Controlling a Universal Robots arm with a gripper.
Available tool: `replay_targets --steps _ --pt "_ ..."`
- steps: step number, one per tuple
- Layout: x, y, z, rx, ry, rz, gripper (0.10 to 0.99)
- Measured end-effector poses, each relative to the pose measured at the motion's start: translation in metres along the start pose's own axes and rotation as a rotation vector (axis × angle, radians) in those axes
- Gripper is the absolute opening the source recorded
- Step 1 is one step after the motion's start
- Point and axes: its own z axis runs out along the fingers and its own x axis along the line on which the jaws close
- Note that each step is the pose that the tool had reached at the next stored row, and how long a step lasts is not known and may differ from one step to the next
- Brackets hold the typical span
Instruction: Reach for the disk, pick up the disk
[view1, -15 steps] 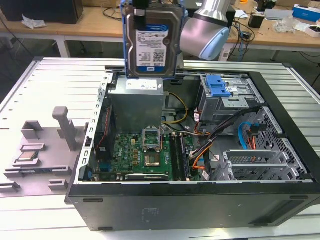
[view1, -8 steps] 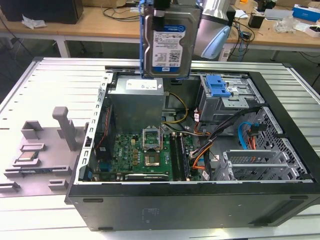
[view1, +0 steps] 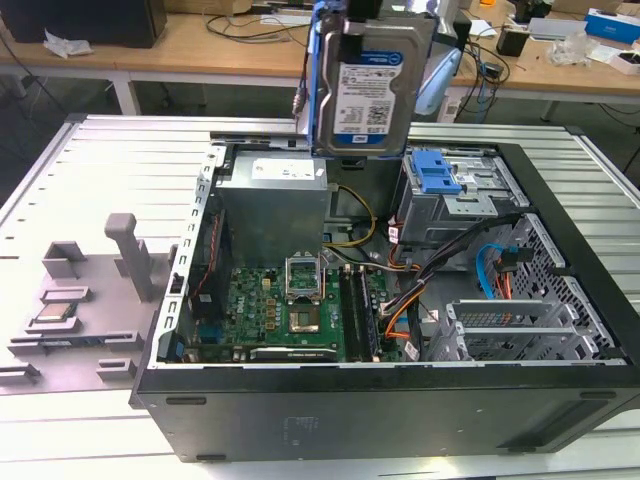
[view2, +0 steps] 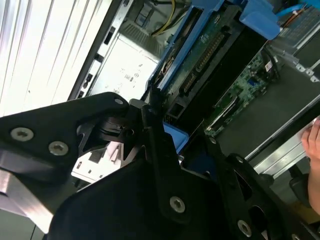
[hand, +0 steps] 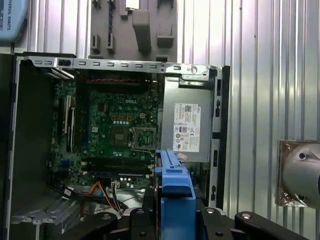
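The disk (view1: 365, 85) hangs upright in the air above the back of the open computer case (view1: 400, 400) in the exterior view. It is a silver drive with its white-and-blue label facing the camera and a blue bracket along its edges. My gripper (view1: 375, 12) holds it from above, at the frame's top edge. In the first wrist view the bracket's blue edge (hand: 172, 192) runs between the black fingers (hand: 142, 220), shut on it. The second wrist view shows the disk's green circuit-board underside (view2: 210, 55) just beyond the black gripper linkage (view2: 150, 150).
Below the disk lie the motherboard (view1: 290, 310), the grey power supply (view1: 275, 205) and a drive cage with a blue latch (view1: 435, 172). A grey fixture holding a processor chip (view1: 55, 312) sits on the exterior view's left. A person's hand (view2: 314, 137) is near the case.
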Motion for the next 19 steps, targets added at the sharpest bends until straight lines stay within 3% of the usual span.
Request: replay_targets --steps 7,19 --pt "0.0007 -0.0497 -0.0019 0.0 0.0 0.0 0.369" --pt "0.0012 -0.1002 -0.0038 0.0 -0.0001 0.0 0.369"
